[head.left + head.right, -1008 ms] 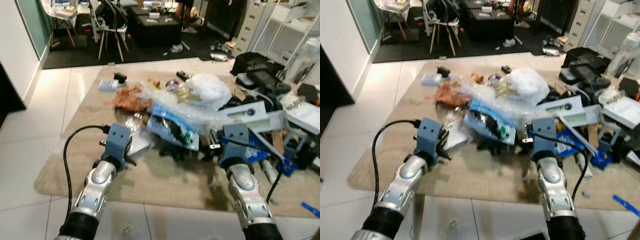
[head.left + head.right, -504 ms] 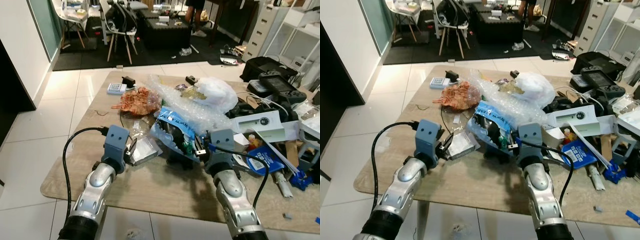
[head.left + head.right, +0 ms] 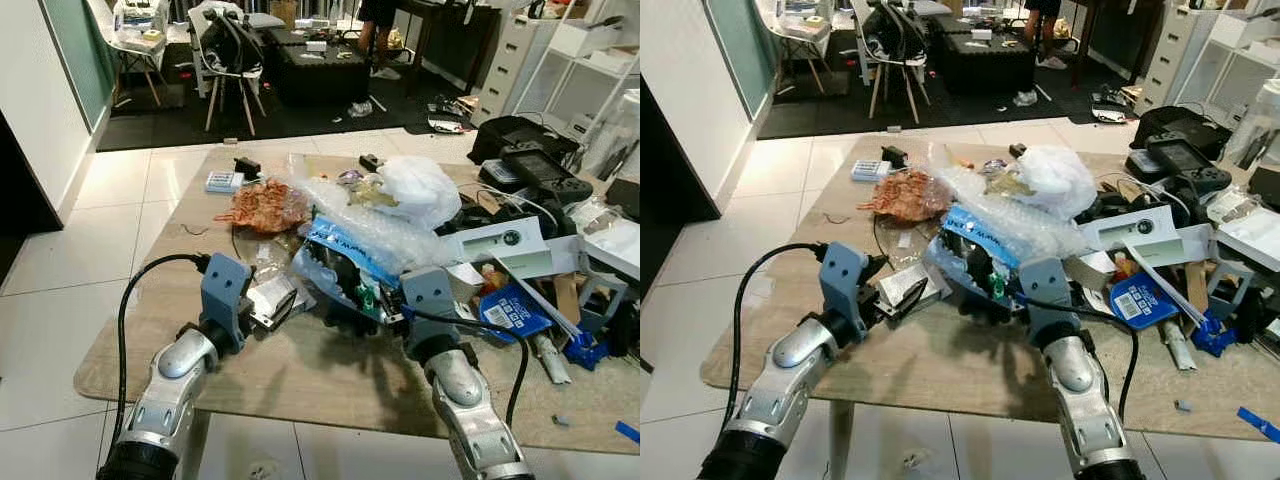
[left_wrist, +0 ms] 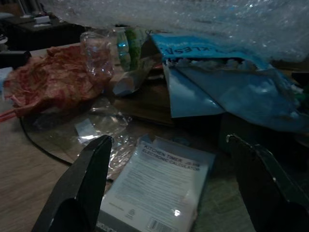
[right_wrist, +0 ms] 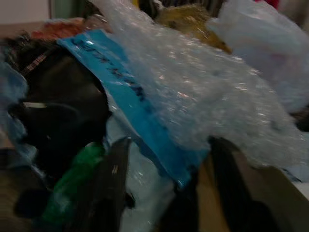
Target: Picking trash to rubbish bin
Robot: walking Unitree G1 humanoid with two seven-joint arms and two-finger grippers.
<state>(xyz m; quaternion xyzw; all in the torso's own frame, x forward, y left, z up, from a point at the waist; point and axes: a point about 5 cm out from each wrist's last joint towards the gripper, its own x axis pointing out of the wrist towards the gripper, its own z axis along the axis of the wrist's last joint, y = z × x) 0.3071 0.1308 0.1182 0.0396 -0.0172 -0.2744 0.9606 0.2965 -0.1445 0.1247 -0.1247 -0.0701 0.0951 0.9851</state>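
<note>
Straddling the calculator packet, the left gripper gapes; the right gripper, spread too, noses the blue bag.

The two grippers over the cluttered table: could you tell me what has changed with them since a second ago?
The camera shifted. The left gripper has edged forward, open around the packaged calculator; the right gripper has pushed in, open at the blue bag under the bubble wrap. Nothing is grasped, and the trash pile looks unmoved.

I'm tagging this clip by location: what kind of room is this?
Probably a lived-in home's open living or dining area: a low wooden table heaped with trash such as bubble wrap, white floor tiles, and a chair in the dark room beyond.
</note>
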